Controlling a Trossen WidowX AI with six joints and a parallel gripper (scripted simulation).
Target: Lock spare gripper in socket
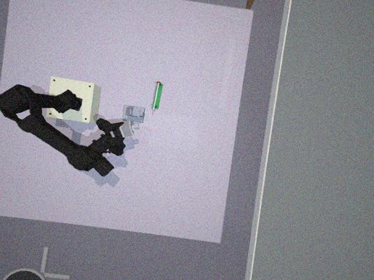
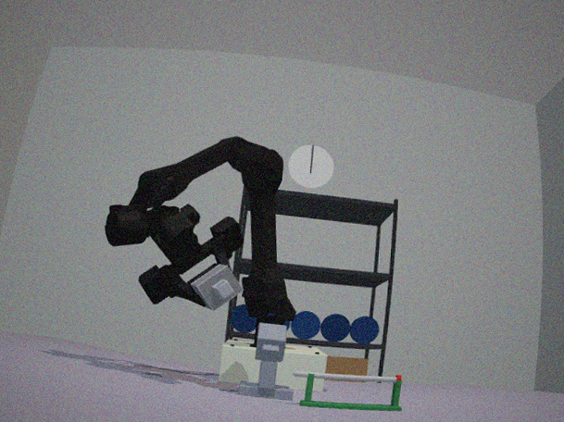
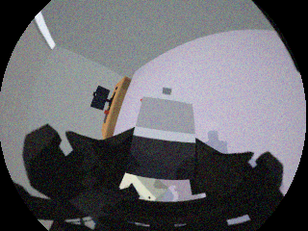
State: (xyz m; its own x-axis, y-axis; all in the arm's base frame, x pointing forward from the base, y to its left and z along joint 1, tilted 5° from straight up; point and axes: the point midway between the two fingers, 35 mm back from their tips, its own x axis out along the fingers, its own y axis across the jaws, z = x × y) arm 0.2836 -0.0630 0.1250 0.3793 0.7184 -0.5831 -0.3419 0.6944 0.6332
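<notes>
My gripper (image 1: 123,131) (image 2: 217,284) (image 3: 162,130) is shut on the spare gripper (image 1: 127,129) (image 2: 205,290) (image 3: 166,115), a light grey block between the two black fingers. It is held in the air, rolled at a slant; its small square spigot (image 2: 224,288) (image 3: 166,90) points away from my fingers. The blue-grey mount (image 1: 140,114) (image 2: 269,352) stands upright, apart from the block, with an opening in its head and no pin through it. The lock pin (image 1: 156,94) (image 2: 346,376), a pale rod with a red end, lies across the green rack (image 1: 159,98) (image 2: 350,406).
A cream box (image 1: 73,86) (image 2: 296,369) stands by the arm's base, behind the mount in the exterior view. The rack stands beside the mount, and the pin's tip points past the mount's side. A dark shelf (image 2: 330,208) with blue round things stands farther back.
</notes>
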